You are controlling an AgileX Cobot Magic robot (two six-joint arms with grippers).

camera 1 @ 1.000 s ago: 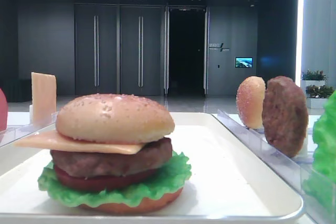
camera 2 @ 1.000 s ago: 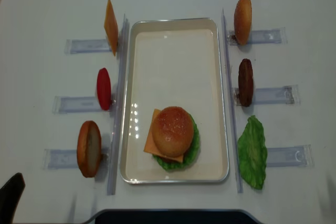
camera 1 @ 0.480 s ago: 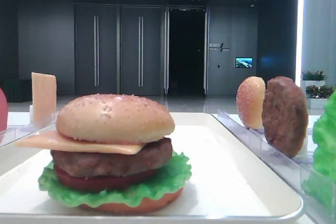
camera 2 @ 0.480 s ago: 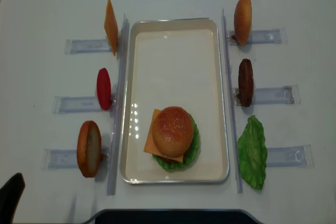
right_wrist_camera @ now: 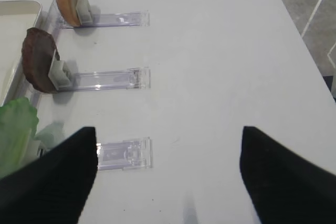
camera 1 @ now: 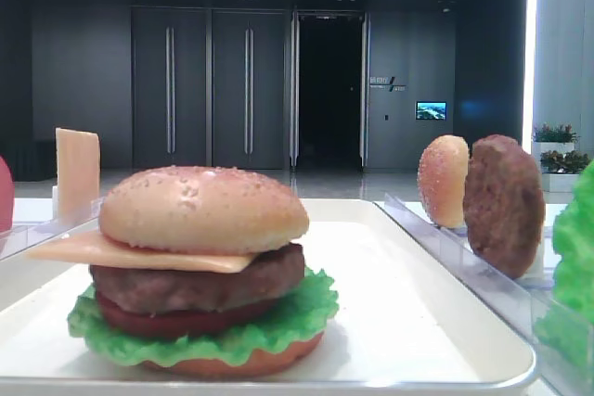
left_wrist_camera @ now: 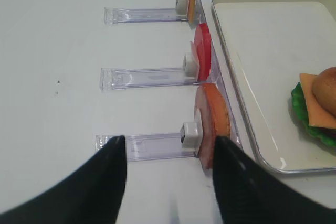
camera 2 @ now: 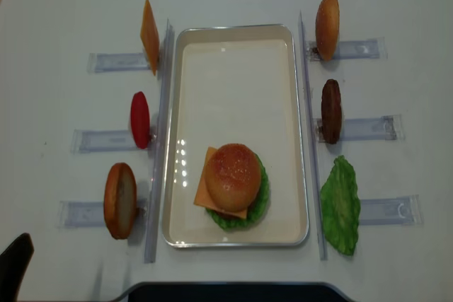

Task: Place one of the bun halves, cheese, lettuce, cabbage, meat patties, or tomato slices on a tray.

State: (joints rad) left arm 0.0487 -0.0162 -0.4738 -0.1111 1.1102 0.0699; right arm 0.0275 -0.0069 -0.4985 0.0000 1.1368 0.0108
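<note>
Burger stack (camera 2: 233, 185) on tray (camera 2: 233, 68), near end. Spare bun (camera 2: 327, 26), patty (camera 2: 330, 111), lettuce (camera 2: 340, 205) on right racks; cheese (camera 2: 149, 36), tomato (camera 2: 140, 119), bun (camera 2: 119, 200) on left. Probably light, stiff plastic props; lettuce likely floppy, best pinched at edge. Right gripper (right_wrist_camera: 168, 177) wide open, empty. Left gripper (left_wrist_camera: 168, 174) open, empty. Fingertips cut off at frame bottom; arms nearly out of overhead view.

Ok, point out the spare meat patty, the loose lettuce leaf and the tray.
meat patty (camera 2: 330, 111), overhead view, middle of its upright edge
lettuce leaf (camera 2: 341, 205), overhead view, centre of the leaf
tray (camera 2: 233, 83), overhead view, bare floor
</note>
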